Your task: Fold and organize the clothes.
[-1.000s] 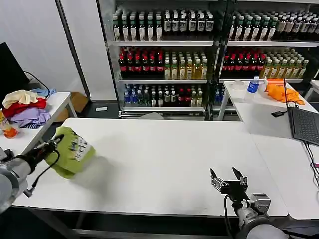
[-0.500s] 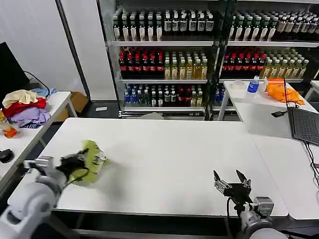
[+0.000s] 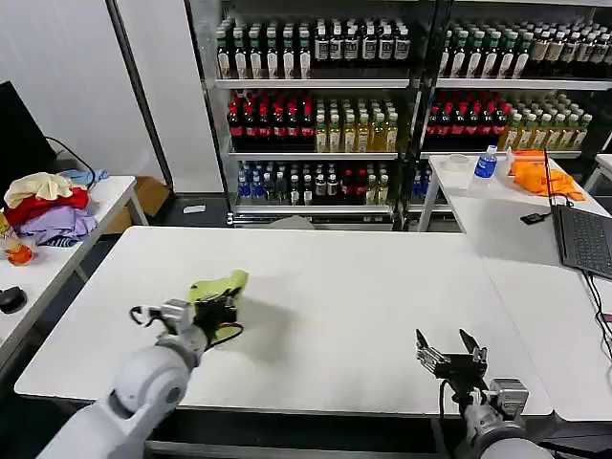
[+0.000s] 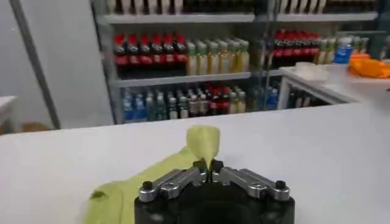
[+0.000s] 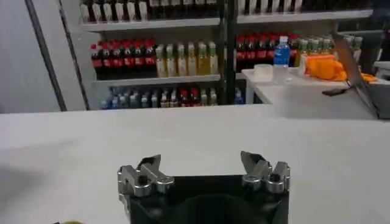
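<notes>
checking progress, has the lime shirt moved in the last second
Yes. The lime shirt, pinched in the left gripper, went from the table's left edge rightward toward its middle.

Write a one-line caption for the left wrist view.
Left hand shut on a pinched fold of the lime T-shirt above the white table.

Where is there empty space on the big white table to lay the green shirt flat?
The table is bare between the shirt, pinched by the left gripper, and the open right gripper. The shirt's corner is the crowded spot.

Bright even indoor light, soft shadows, slight blur
</notes>
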Available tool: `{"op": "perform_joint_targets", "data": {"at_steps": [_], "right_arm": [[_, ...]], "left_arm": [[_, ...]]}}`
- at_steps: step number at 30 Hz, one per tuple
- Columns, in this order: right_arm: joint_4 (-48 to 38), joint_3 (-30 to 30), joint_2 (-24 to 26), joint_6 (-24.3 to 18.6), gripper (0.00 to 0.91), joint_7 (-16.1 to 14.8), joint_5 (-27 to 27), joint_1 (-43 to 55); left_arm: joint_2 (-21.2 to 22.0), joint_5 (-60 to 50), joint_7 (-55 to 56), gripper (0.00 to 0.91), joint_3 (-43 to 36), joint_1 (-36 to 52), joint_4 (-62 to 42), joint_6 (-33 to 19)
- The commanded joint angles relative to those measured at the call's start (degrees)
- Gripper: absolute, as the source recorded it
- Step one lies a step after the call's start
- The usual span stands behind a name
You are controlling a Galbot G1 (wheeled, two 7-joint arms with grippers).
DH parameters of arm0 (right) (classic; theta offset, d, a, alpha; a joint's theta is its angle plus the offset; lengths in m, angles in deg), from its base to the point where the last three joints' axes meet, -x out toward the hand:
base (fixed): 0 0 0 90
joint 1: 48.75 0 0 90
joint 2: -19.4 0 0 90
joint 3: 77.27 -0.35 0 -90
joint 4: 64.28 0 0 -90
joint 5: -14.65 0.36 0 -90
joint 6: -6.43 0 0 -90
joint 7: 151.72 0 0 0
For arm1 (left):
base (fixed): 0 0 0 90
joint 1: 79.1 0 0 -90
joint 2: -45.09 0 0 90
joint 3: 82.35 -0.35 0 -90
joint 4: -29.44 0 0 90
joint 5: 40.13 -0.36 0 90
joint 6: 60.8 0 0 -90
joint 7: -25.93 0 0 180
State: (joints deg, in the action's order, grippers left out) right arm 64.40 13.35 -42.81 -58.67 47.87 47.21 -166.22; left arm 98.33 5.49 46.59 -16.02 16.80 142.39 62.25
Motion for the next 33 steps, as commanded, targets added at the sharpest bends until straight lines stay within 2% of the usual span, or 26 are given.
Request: {"op": "perform_joint_targets", "data": {"at_steps": [1,6,7,8,9,10,17,23,27,33], "right_arm": [[-0.8,-0.4,0.2,0.0,0.907,0.0,0.3,0.5],[-1.6,-0.7,0.5,0.0,0.907,-0.1,0.8,1.1],[-1.7,-0.7,0.5,0.0,0.907,-0.1,0.9,1.2],[-1.7,-0.7,0.6,0.0,0.907,-0.1,0.9,1.3],[-1.8,-0.7,0.6,-0.1,0.907,-0.2,1.0,1.4],[-2.0,-0.6,0.7,-0.1,0.907,-0.3,1.0,1.8],[-3.4,1.6,1.1,-0.5,0.907,-0.7,1.0,5.0],[-8.6,8.2,0.7,-0.8,0.907,-0.6,2.3,14.0],[-16.8,15.4,-1.9,0.7,0.907,1.0,7.4,25.6],[-29.4,23.1,-7.6,2.5,0.907,3.6,14.7,40.9]], "left_arm": [[15.0,-0.8,0.9,0.020,-15.0,12.9,-12.7,0.1],[20.8,-0.9,0.9,0.030,-17.8,16.6,-18.8,0.0],[21.9,-1.0,1.0,0.081,-18.3,17.2,-20.0,0.0],[22.4,-1.2,1.0,0.232,-18.4,17.5,-20.6,-0.1],[23.9,-1.2,1.1,0.766,-18.6,18.3,-21.9,-1.3],[24.6,-1.2,1.1,0.907,-18.6,18.7,-22.8,-1.8],[28.0,0.1,-0.6,0.907,-16.4,19.6,-24.8,-12.0],[26.0,1.6,0.3,0.907,-9.2,14.9,-19.6,-14.5],[20.5,-0.7,0.8,0.907,-2.1,9.4,-14.9,-14.2],[12.5,-3.3,1.0,0.907,3.1,1.3,-10.4,-14.3]]}}
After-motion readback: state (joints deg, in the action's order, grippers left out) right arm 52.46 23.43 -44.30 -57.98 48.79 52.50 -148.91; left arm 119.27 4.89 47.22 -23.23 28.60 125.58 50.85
